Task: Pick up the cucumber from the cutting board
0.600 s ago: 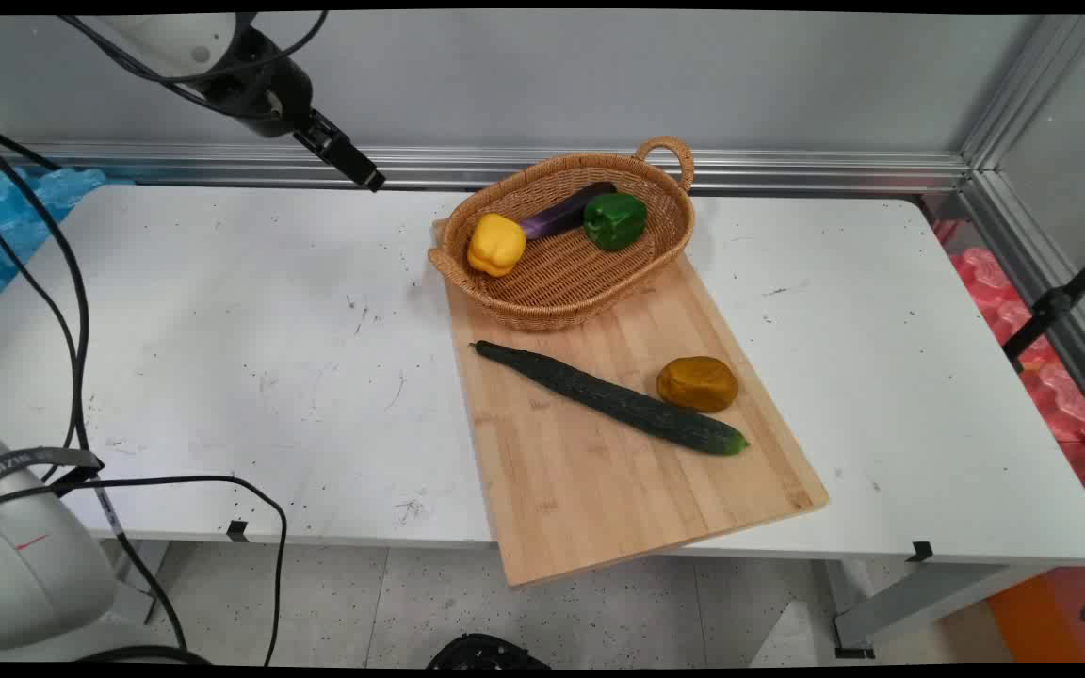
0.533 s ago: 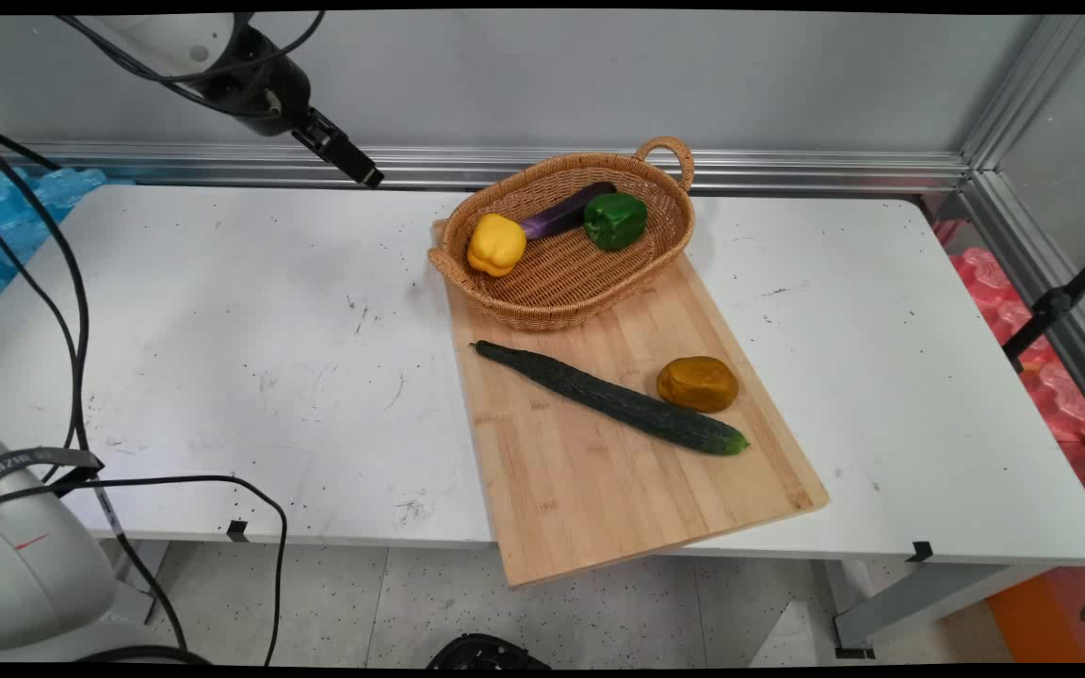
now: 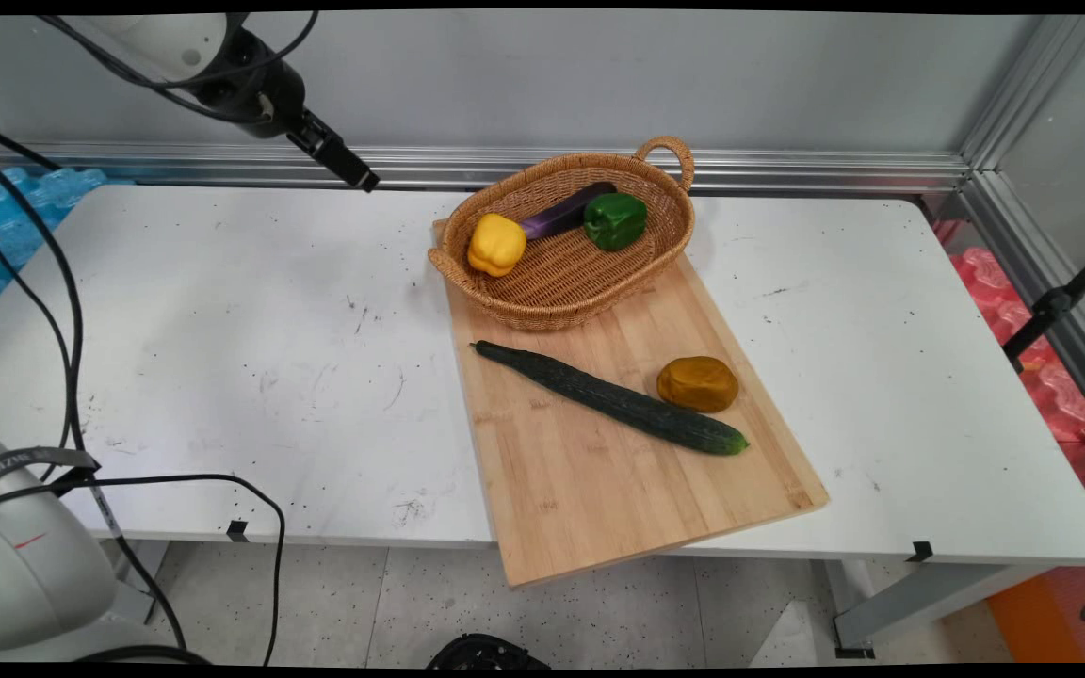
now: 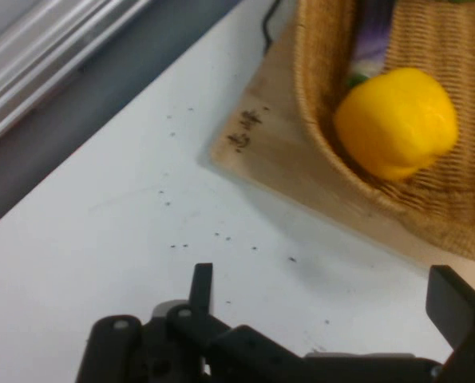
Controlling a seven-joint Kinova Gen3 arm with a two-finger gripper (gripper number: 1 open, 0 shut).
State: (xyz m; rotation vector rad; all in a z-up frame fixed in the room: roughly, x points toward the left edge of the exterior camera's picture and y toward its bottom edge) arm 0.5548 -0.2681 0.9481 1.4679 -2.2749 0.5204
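Tool [image 4: 325, 291] raised over desk [image 3: 222, 311], fingers spread wide, nothing held.
Yellow pepper [image 4: 397, 121] is seen nearest, lying in wicker basket [image 3: 590, 273] on cutting board [image 3: 618, 471].

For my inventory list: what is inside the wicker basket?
The basket holds a yellow pepper, a purple eggplant and a green pepper. Parts beneath them are covered.
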